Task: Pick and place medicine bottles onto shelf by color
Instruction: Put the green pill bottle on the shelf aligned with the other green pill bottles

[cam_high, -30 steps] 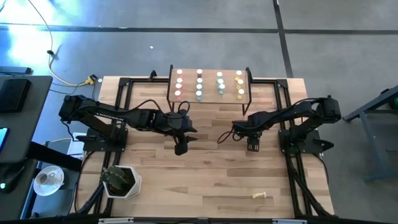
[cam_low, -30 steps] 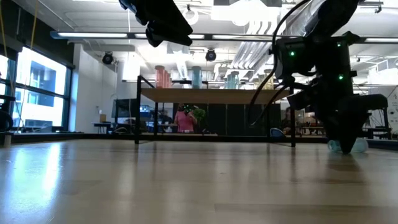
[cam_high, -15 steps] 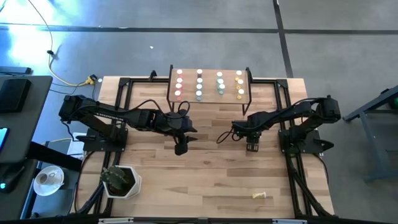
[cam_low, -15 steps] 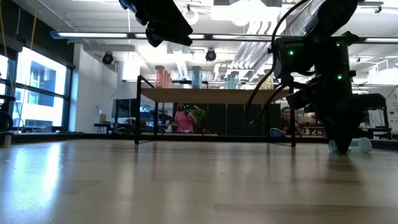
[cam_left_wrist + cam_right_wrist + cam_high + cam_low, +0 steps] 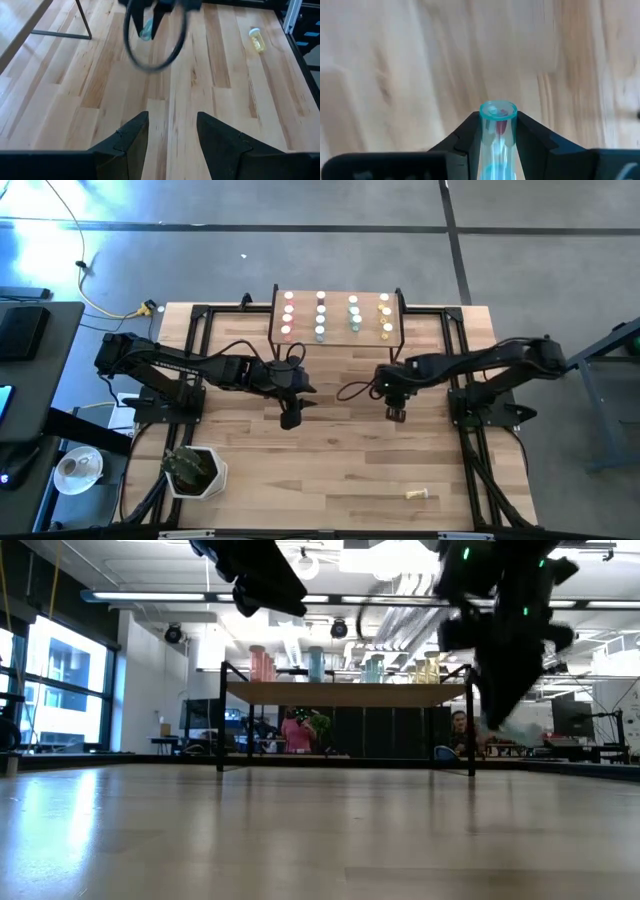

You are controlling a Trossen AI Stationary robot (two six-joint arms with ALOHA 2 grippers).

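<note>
Holding a blue bottle [image 5: 497, 131], right gripper [image 5: 394, 413] clenched on it above mid-table, seemingly bound for the blue row. Left gripper [image 5: 171, 137] parted, idle. Yellow bottle [image 5: 420, 494] awaits. Beyond: shelf [image 5: 336, 341].

A clear blue bottle [image 5: 497, 137] sits pinched between the right gripper's [image 5: 497, 131] closed jaws. A yellow bottle [image 5: 257, 39] lies on its side, well apart from them.
</note>
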